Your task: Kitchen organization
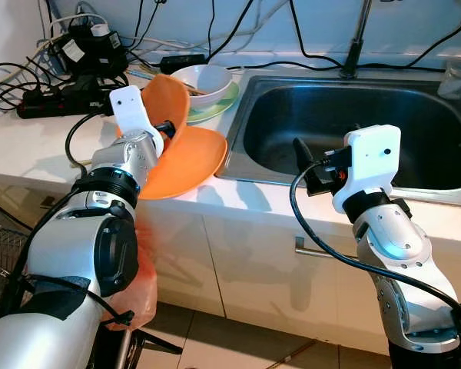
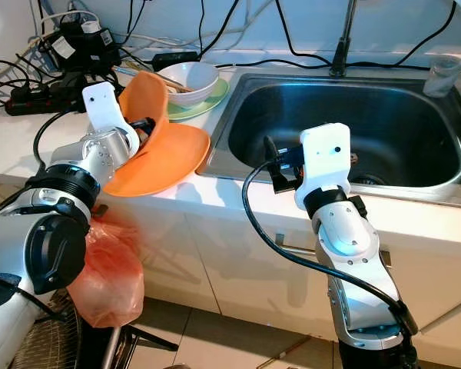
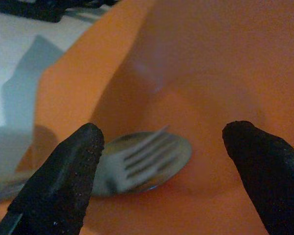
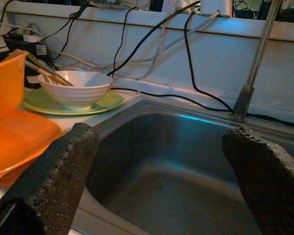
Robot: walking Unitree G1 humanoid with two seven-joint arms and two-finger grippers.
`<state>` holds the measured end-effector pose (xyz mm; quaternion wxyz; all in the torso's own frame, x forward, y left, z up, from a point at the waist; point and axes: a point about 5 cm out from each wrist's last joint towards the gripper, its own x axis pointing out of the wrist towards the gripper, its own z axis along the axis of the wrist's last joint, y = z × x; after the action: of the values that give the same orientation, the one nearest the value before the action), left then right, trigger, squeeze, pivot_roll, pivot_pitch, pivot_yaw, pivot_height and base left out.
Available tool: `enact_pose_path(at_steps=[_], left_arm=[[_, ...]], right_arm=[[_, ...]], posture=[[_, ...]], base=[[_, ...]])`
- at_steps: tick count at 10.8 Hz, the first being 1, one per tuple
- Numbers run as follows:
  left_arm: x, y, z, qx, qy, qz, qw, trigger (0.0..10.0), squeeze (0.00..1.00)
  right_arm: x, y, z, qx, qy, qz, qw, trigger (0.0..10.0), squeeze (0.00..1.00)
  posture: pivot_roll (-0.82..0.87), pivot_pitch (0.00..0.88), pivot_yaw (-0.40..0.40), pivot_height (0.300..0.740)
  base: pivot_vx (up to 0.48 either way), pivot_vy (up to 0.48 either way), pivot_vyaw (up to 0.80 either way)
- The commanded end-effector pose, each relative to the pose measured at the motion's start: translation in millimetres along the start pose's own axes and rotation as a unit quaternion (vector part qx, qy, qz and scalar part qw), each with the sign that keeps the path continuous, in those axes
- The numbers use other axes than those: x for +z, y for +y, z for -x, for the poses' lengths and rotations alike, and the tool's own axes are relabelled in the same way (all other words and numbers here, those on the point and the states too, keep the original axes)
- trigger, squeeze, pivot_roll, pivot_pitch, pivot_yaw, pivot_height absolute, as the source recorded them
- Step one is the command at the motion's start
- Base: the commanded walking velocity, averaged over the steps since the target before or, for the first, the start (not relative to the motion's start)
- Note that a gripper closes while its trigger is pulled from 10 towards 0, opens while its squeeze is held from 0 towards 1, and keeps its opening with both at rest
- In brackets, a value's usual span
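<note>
At centre left of the frame, two orange plates lie on the counter, one tilted up. The left gripper, fingers spread, reaches between them; one fork lies on one spoon there. Behind, one white bowl with chopsticks stands on a green plate. At right, the right gripper, also spread, hovers before the sink.

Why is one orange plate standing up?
It is tipped up on edge: the upper orange plate leans against the left gripper, above the flat orange plate holding a fork.

A home kitchen, apparently: steel sink, white counter, stacked dishes.
</note>
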<state>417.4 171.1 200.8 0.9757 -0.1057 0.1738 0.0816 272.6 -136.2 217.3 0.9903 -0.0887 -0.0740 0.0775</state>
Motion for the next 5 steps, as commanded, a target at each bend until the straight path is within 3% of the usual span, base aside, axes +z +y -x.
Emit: enact_pose_path(at_steps=[1,5], left_arm=[[7.9,-4.9,1.2,-0.015,-0.01,-0.025,1.0,10.0,0.0],[2.7,-16.8,1.6,-0.063,-0.011,-0.108,0.992,10.0,0.0]], right_arm=[[3.6,0.9,-0.5,-0.002,-0.008,0.001,1.0,10.0,0.0],[3.9,0.8,-0.5,-0.004,-0.009,0.001,1.0,10.0,0.0]], posture=[[-0.17,0.0,0.131,0.74],[-0.17,0.0,0.135,0.74]], base=[[0.0,0.0,0.0],[0.0,0.0,0.0]])
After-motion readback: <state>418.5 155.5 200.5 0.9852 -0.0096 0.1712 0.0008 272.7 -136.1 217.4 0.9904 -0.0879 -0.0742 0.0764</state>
